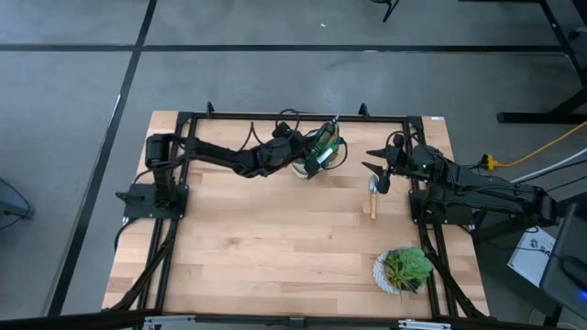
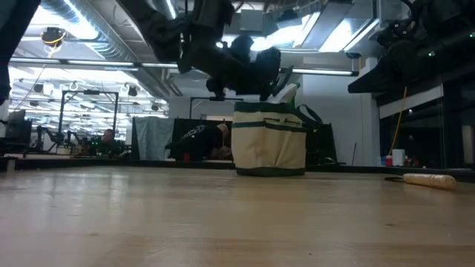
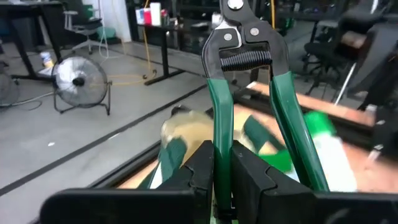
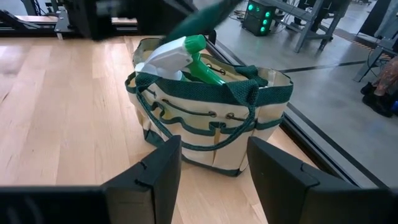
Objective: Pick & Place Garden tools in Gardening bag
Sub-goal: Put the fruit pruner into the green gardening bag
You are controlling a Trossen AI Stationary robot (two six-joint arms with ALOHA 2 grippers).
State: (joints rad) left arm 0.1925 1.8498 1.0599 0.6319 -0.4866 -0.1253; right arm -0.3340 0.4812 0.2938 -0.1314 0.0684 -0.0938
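Spanning most of the high view, the wooden table (image 1: 266, 247) carries everything; the gardening bag (image 2: 269, 141) stands upright near its far edge, beige with green trim, and a spray bottle (image 4: 177, 55) pokes out of its open top, white head uppermost; a leafy plant in a white pot (image 1: 404, 270) sits near the front right corner, well apart from the bag. Reaching across from the left, the left gripper (image 3: 222, 180) hovers above the bag with its fingers clamped on one green handle of the pruning shears (image 3: 249, 93), whose spring and pivot point away from the wrist; the right gripper (image 4: 214, 168) hangs near the table's right rim, facing the bag, fingers spread wide and holding nothing; a wooden-handled tool (image 1: 372, 197) lies flat on the boards just beside it, its metal end visible by that gripper's fingers, so I can tell that it is a trowel.
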